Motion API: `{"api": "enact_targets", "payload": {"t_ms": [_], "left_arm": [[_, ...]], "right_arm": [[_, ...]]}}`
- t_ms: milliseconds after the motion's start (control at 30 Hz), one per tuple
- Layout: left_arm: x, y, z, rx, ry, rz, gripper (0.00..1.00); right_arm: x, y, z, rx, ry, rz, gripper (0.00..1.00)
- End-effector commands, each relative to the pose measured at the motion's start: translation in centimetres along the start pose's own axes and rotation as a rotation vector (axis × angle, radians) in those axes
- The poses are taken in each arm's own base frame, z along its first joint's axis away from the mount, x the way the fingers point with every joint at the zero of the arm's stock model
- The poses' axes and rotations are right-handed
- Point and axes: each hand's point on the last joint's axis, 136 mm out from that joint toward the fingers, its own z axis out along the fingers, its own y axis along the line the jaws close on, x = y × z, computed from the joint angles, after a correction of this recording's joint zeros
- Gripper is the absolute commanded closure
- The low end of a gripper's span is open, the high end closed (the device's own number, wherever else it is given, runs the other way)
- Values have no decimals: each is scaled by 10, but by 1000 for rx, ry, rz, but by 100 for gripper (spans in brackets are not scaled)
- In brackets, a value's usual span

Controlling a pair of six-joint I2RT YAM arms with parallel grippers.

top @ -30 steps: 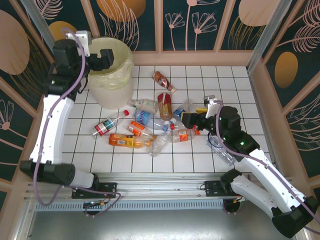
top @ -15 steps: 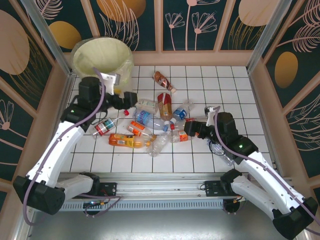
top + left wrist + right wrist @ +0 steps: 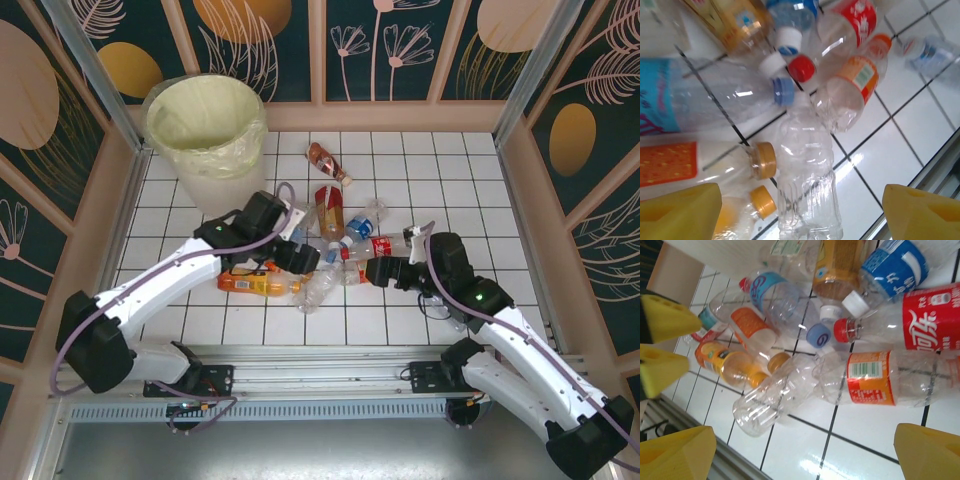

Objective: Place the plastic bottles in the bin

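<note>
— Left gripper [image 3: 300, 258] down from bin [image 3: 215, 175] onto bottle pile [image 3: 330, 245]. Open, empty?
— Open, empty; straddling clear bottle [image 3: 807, 170], long axis running between fingers [image 3: 680, 212]. Right gripper [image 3: 378, 270] open too, empty, farther off.

Overhead, the left gripper [image 3: 305, 260] covers part of the bottle pile [image 3: 345, 250]. Right wrist view: the red-labelled bottle [image 3: 920, 320] runs off the right edge. Left wrist view: the blue-labelled bottle [image 3: 670, 100] is blurred and cut off at left.
</note>
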Motion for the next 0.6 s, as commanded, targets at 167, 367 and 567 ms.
{"api": "enact_targets", "payload": {"t_ms": [167,367,567], "left_arm": [[43,-19,49,-50,201,75,22],[58,-19,71,-112,286,89,27],[69,-20,95,-155,345,73,28]], "right_arm": [[-17,11,-27,30,-47,-32,6],[-27,16,-40,27,-107,-38,6],[-30,15,-44,36,-128,-42,6]]}}
